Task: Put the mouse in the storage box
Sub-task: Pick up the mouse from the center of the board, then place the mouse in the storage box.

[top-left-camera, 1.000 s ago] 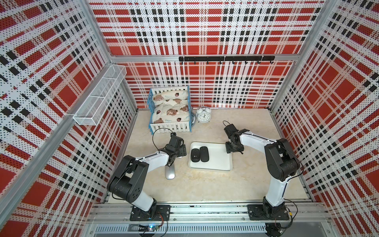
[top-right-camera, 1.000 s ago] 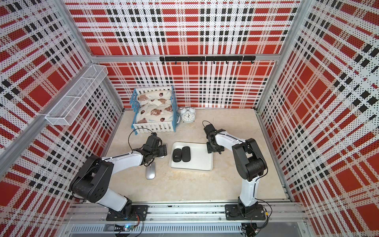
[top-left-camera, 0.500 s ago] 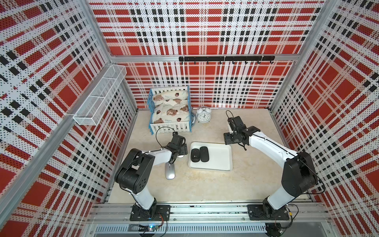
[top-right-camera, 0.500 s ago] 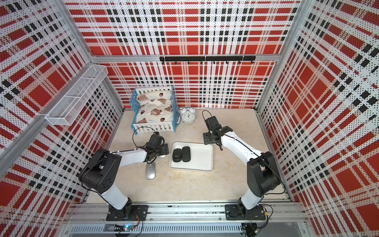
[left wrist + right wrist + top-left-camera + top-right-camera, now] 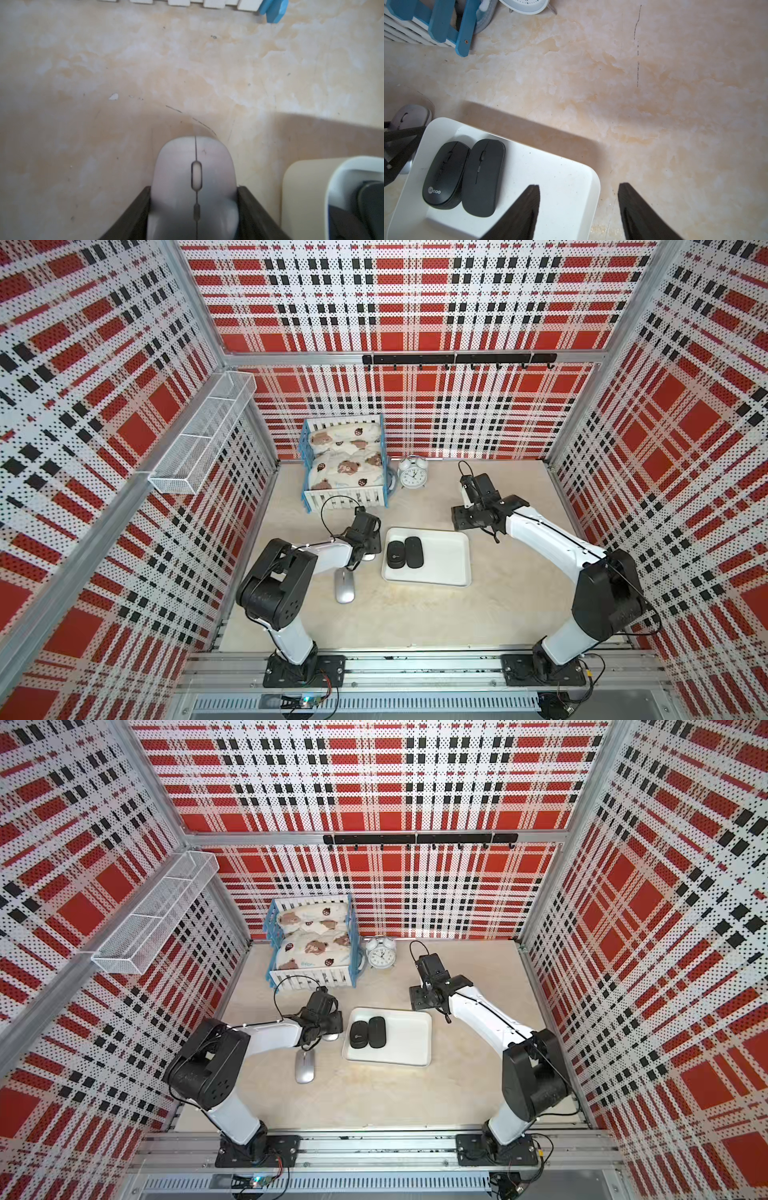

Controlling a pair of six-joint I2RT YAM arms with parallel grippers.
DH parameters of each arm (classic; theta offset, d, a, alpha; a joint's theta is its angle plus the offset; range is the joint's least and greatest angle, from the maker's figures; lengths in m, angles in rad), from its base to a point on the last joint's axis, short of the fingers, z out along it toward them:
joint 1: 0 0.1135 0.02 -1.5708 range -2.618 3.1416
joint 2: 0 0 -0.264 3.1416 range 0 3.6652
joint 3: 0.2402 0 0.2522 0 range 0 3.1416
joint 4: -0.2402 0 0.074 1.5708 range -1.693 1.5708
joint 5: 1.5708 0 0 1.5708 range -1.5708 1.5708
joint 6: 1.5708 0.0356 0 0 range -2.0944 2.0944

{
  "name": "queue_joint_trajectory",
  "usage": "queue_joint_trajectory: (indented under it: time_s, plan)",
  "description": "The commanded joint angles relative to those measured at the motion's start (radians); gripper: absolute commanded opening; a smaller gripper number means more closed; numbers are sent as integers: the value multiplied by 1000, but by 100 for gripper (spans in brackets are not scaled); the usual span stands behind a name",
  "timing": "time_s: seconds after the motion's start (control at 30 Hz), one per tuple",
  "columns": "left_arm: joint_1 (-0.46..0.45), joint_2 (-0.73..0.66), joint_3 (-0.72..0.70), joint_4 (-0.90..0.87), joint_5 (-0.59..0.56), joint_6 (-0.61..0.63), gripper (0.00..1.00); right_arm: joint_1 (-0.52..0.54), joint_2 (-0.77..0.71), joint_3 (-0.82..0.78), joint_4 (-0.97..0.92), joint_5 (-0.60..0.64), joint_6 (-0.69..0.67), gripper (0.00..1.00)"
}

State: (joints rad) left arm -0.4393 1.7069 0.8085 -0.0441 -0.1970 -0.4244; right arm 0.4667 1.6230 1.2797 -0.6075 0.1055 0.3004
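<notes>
Fingers of left gripper: beyond the loose silver mouse toward the far edge of the desk, closed on the rear flanks of the pale grey mouse, just outside the storage box on its side toward the desk's left edge. Box contents: two black mice side by side at that same end; remainder bare. Right gripper: fingers apart, empty, over the box's far right corner. Far edge: crib, clock. Hazards, judged: smooth curved shell slipping from the pinch; a low carry clipping the rim or landing on the black mice.
</notes>
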Motion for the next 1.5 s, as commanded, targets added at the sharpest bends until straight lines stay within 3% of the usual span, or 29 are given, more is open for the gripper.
queue_joint_trajectory:
  time_s: [0.0,0.27,0.47,0.7,0.87,1.07,1.47]
  plan:
    - [-7,-51,-1,-43,-31,-14,43,7,24,30,27,-12,-4,67]
    - [-49,-205,68,-126,-107,-34,40,7,4,-7,79,-5,-1,68]
    - [-162,-247,176,-161,-128,-52,41,7,-16,-44,129,53,10,69]
    - [-353,-154,293,-128,-151,-127,41,1,-20,-58,128,157,68,69]
    - [-422,-62,287,-18,-85,-199,40,-55,-51,-89,124,167,127,69]
    - [-442,61,277,98,16,-253,40,-113,-127,-147,147,153,141,69]
    - [-441,187,290,131,75,-299,40,-140,-169,-187,138,165,132,70]
